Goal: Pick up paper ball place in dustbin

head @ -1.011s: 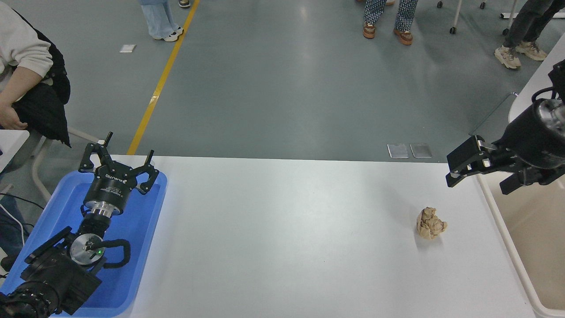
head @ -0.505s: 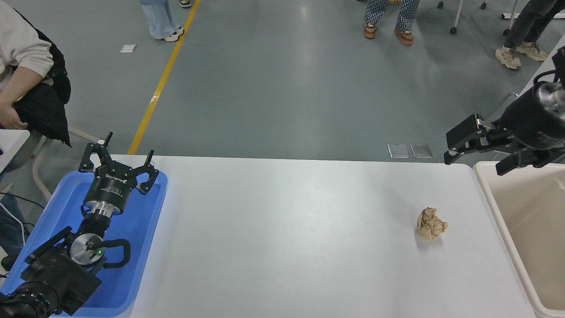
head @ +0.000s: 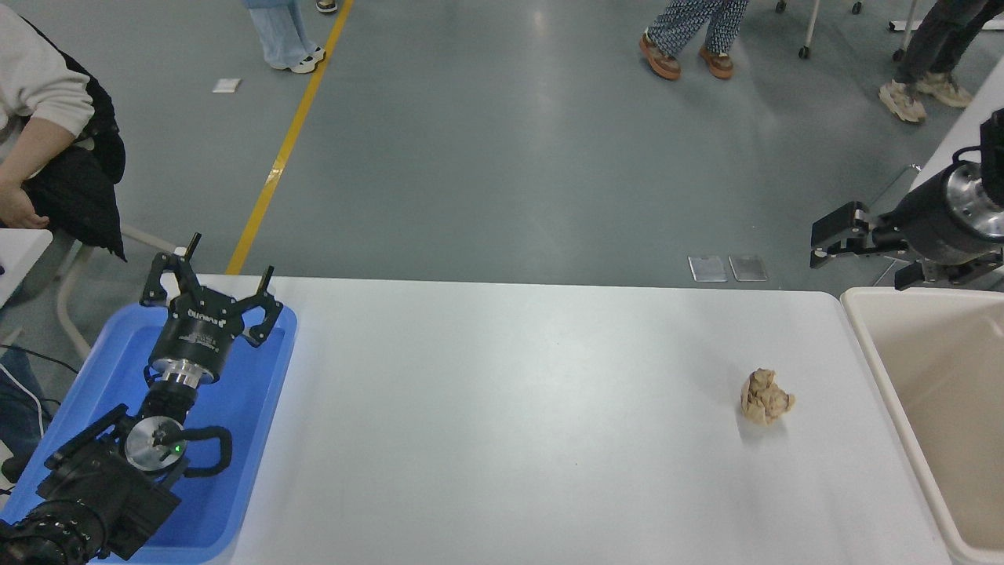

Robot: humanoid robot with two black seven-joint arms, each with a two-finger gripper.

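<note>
On the white table (head: 510, 408) the paper ball (head: 766, 398) lies well below the spread-fingered right hand (head: 859, 255).

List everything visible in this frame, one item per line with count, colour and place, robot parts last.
crumpled tan-brown paper ball: 1, on the white table, right of centre.
cream-beige plastic dustbin: 1, right edge, beside the table.
white table: 1, centre.
shallow bright blue tray: 1, table's left end.
grey floor plates: 2, floor past the far edge.
yellow floor line: 1, upper left.
seated person: 1, white sleeve, left edge.
standing people's legs: 3 pairs, top.
left gripper: 1, black, open, parked over the tray.
right gripper: 1, black, open, above the dustbin's far corner.
</note>
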